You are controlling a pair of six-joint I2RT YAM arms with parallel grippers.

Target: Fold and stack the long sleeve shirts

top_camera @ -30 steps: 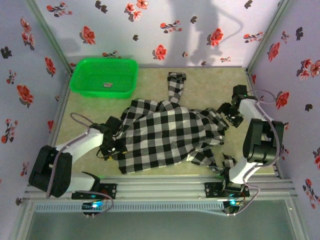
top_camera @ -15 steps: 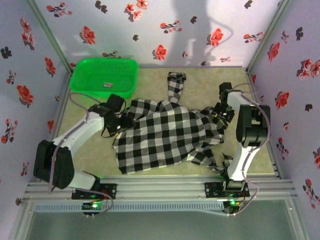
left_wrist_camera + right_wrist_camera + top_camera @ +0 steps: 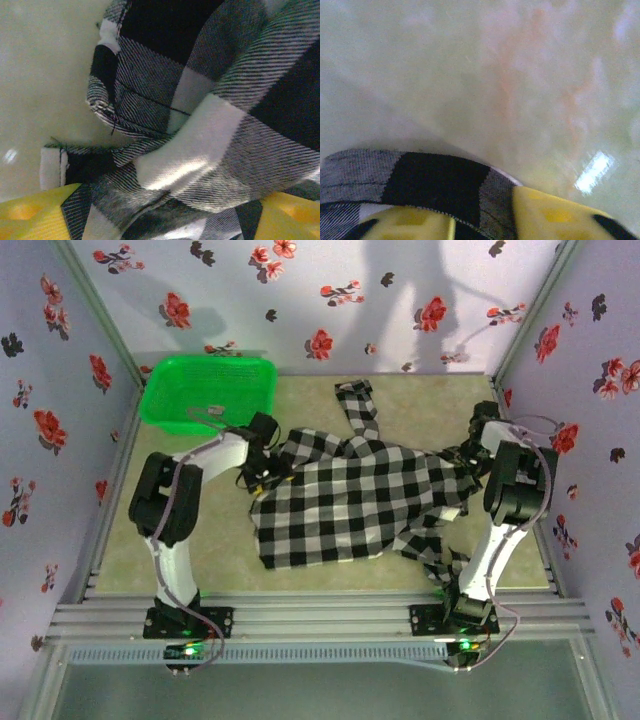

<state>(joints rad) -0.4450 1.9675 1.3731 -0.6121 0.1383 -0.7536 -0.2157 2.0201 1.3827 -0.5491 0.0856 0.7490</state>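
The checked shirt (image 3: 350, 500) lies spread in the middle of the table (image 3: 200, 530), one sleeve (image 3: 355, 405) stretching toward the back wall. Its near right corner is crumpled, and the right arm covers part of it.

The left claw (image 3: 268, 472) sits at the shirt's left edge. In the left wrist view bunched cloth fills the wide gap between its yellow fingers (image 3: 30, 215); I cannot tell whether they clamp it.

The right claw (image 3: 470, 455) has the shirt's right hem between its yellow fingers (image 3: 555, 215).

A green basket (image 3: 200, 380) stands in the far left corner, just beyond the left arm. Flowered walls (image 3: 300, 290) close in the table.
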